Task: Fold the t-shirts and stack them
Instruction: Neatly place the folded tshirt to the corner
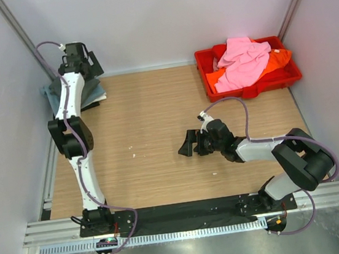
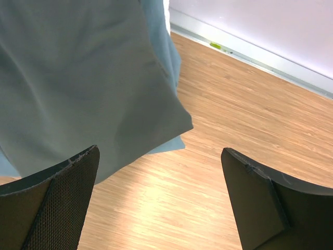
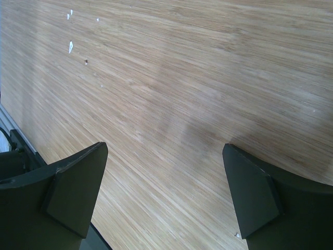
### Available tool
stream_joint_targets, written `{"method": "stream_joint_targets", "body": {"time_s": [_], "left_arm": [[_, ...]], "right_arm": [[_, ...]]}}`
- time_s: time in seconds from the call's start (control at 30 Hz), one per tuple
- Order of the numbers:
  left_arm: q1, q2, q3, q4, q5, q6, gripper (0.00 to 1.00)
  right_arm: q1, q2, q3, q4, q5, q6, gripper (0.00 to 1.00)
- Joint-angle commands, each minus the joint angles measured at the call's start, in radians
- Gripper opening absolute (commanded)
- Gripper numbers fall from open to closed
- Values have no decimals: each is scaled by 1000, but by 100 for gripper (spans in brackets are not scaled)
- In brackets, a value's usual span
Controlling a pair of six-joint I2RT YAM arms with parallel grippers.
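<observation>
A folded dusty teal t-shirt (image 1: 93, 92) lies at the far left corner of the table, partly hidden by my left arm. In the left wrist view the teal t-shirt (image 2: 78, 78) fills the upper left, with a paler blue layer (image 2: 170, 144) peeking out under its edge. My left gripper (image 1: 88, 66) (image 2: 160, 151) hovers over the stack's edge, open and holding nothing. A crumpled pink t-shirt (image 1: 242, 62) lies on an orange t-shirt (image 1: 279, 59) in the red tray. My right gripper (image 1: 187, 143) (image 3: 165, 147) stands open over bare wood at the table's middle.
The red plastic tray (image 1: 287, 78) sits at the back right corner. Pale walls close in the table on the left, back and right. A few small white specks (image 3: 70, 47) dot the wood. A black mat and metal rail run along the near edge by the arm bases.
</observation>
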Motion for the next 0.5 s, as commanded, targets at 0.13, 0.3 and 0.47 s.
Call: {"method": "stream_joint_targets", "body": {"time_s": [0.13,0.3,0.47], "left_arm": [[-18,71,65,-9,-25,29,100],[-23,83,-14,24,43,23,100],[-79,74,-7,23,58,55,100]], "right_arm": [[7,9,-20,-34,1,-3,100],[7,10,-21,-34,3,-3,99],[7,13,-20,-32,4,-3,99]]}}
